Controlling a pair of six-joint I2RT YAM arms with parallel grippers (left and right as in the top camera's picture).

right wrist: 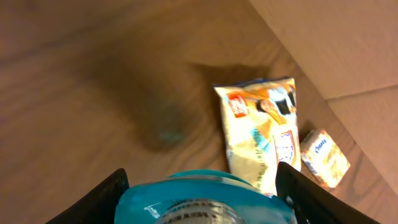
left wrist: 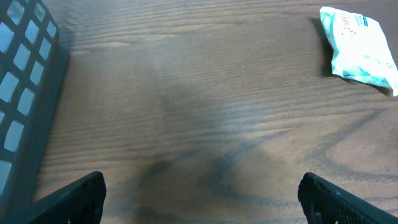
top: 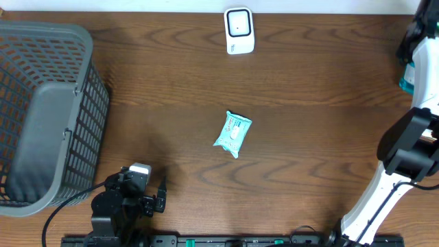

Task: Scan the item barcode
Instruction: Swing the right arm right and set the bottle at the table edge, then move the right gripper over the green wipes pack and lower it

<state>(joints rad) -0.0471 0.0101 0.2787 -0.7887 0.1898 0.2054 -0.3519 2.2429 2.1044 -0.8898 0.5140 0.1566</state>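
Hovering at the far right edge, the right tool (right wrist: 202, 208) grips a teal-lidded item (right wrist: 155, 196); the left tool (left wrist: 202, 199) gapes empty, near left. Far centre stands the scanner (top: 239, 31); a wipes pack (top: 233, 133) lies central on the surface (top: 322, 144).

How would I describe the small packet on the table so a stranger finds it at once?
Start at the wooden table, with a grey basket at its left and a white scanner at the far edge. Near the middle lies a small packet, alone. Unlike those two, it is soft, crinkled, teal and white.
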